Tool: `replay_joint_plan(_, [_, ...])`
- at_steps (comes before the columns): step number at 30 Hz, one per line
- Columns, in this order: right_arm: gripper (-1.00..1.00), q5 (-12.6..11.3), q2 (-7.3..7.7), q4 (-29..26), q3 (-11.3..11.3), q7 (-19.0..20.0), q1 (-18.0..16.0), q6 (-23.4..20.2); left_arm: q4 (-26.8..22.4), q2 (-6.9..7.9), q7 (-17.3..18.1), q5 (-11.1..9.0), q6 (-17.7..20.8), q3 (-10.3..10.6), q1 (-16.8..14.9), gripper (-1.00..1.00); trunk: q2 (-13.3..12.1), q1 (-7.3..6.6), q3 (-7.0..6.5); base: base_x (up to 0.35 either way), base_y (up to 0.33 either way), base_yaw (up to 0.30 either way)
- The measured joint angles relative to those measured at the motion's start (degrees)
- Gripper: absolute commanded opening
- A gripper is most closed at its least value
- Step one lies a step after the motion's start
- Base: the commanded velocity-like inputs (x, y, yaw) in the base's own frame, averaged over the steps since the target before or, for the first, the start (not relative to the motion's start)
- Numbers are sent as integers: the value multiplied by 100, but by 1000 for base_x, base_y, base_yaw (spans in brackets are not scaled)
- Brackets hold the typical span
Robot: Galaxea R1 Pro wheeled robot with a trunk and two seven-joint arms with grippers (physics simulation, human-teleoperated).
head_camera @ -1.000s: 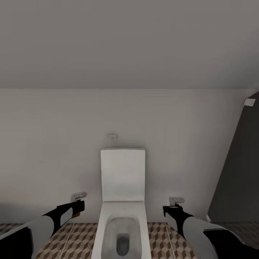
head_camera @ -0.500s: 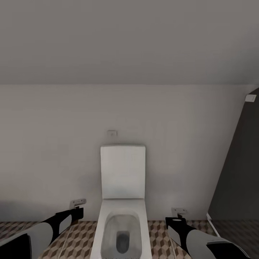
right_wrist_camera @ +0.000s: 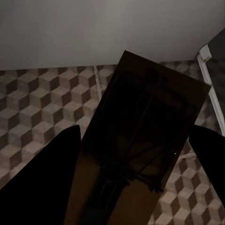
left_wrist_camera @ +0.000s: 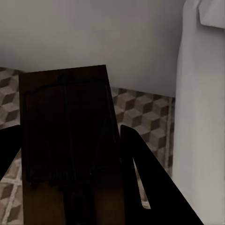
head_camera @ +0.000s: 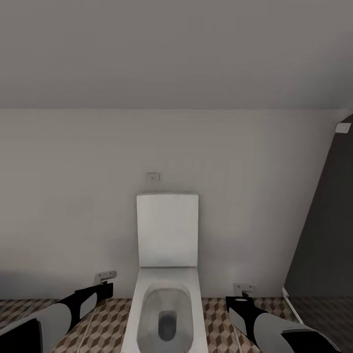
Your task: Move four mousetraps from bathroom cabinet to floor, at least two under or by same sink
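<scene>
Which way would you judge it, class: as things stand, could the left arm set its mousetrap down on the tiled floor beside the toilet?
Probably yes: the left gripper holds a mousetrap over bare floor, beside the toilet.

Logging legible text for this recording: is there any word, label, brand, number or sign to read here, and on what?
None can be read.
The toilet and the small wall plate above it are blank.
The mousetraps in the left gripper and in the right gripper are too dark to show any print.

Toilet (head_camera: pixel 166 274) between both arms, against wall (head_camera: pixel 73 196)
</scene>
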State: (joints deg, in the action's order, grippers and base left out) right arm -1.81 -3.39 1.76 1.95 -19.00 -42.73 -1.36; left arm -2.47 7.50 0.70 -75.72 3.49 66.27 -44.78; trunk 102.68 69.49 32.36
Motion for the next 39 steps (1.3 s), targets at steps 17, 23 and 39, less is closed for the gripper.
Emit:
replay_joint_plan(17, [-100, 4, 16, 0, 0, -8, 0, -9, 0, 2, -6, -2, 0, 0, 0, -100, 682, 374, 305, 0, 0, 0])
replay_joint_plan(23, [-100, 15, -25, -4, 3, -88, 0, 2, 0, -3, -1, -5, 25, 0, 0, -100, 923, 505, 413, 0, 0, 0])
replay_joint_plan(39, [-100, 4, -4, -1, 0, -98, 0, 19, 30, 18, 0, -17, -37, -7, 360, -100, 1564, 857, 700, 0, 0, 0])
